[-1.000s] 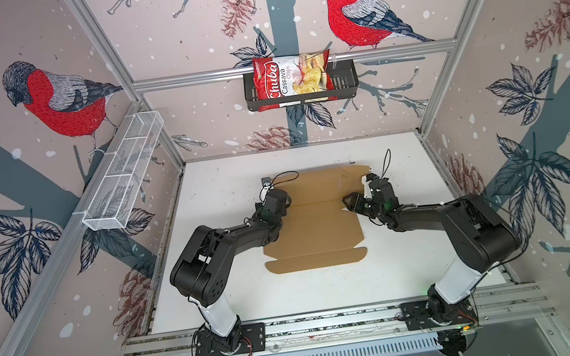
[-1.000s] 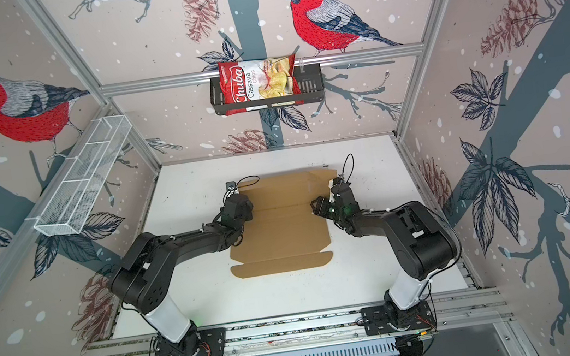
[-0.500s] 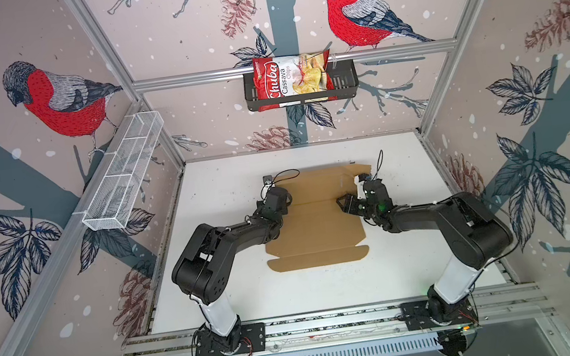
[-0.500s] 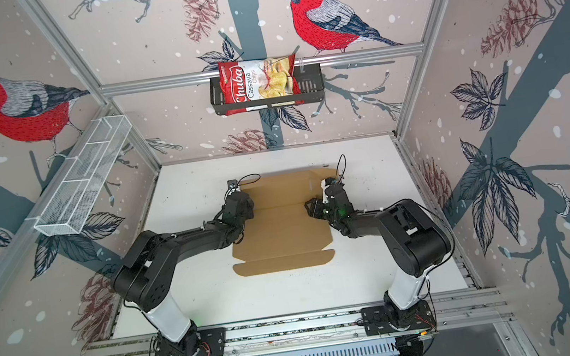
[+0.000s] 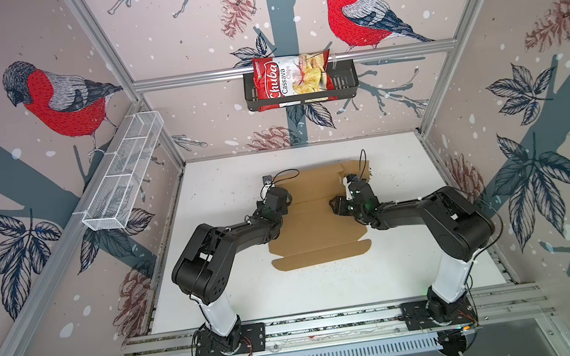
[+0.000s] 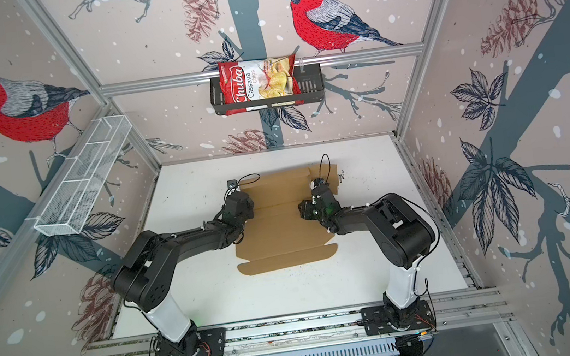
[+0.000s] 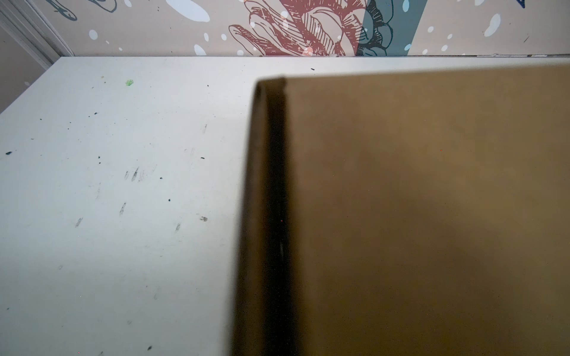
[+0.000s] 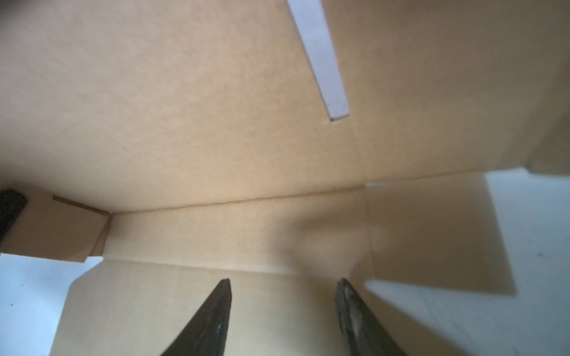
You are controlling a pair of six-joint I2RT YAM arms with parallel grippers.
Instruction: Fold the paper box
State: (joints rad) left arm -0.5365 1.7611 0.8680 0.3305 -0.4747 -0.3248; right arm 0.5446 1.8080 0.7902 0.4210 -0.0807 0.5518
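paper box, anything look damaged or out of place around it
No tears or crushing show on the paper box. Only oddity: dark specks strewn on the white table by its far right corner and along its near edge.

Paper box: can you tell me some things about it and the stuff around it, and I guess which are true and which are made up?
1. The paper box lies on the white table. True.
2. The Chuba cassava chips bag sits on the table next to the box. False: it is up in the black wall basket on the back wall.
3. The right gripper is open above the cardboard. True.
4. The paper box is folded shut. False: it lies spread open, mostly flat.
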